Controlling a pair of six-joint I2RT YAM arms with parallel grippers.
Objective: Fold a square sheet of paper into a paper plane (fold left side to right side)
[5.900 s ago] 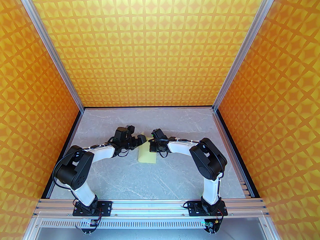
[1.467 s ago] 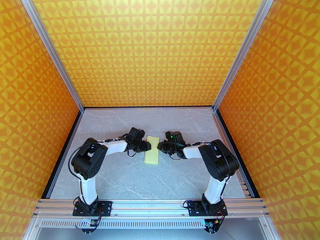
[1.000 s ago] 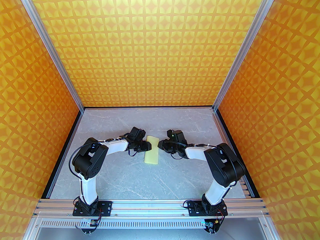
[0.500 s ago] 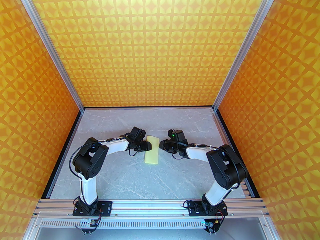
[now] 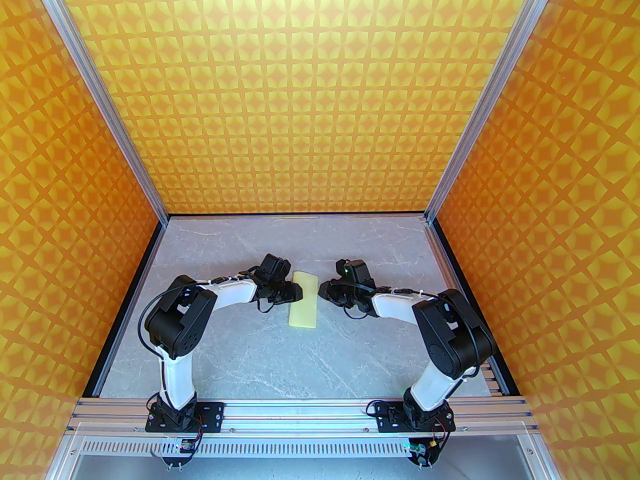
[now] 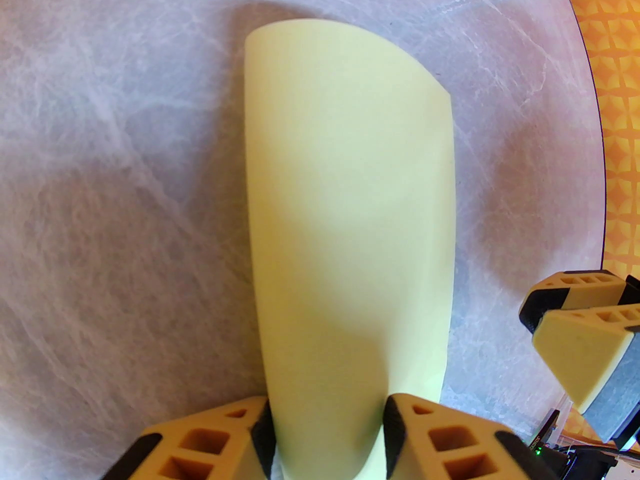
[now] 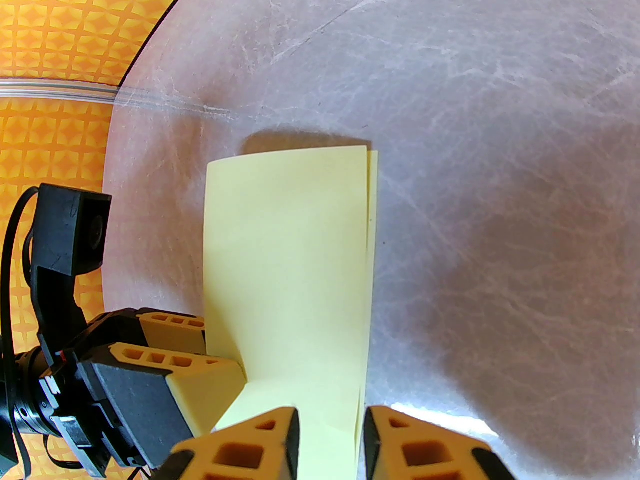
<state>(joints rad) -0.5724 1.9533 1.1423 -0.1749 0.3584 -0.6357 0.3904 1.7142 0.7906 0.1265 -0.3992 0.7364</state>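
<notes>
Rail (image 5: 300,410) at 6 o'clock carries both arms. From it the left arm (image 5: 175,318) and the right arm (image 5: 450,328) bow outward, then bend back in over the grey marbled table (image 5: 250,358).

Past their elbows, about mid-table, I see the square sheet of paper (image 5: 303,310). It is doubled over into a narrow pale yellow strip with its long axis running 6 to 12 and its near end flat on the table. In the right wrist view its two loose edges lie one on the other along the 3 o'clock side of that view, the lower one peeking out a little.

At the strip's far end the left gripper (image 5: 299,292) comes in from 9 o'clock. In its wrist view the bulging paper fills the gap between its pads (image 6: 263,438), so I read it as clamped on the sheet.

The right gripper (image 5: 320,288) comes in from 3 o'clock, near the left one. It is just off the paper, with nothing between its fingers (image 7: 420,448).

Beyond, at 12, stands the orange patterned wall (image 5: 300,93).
</notes>
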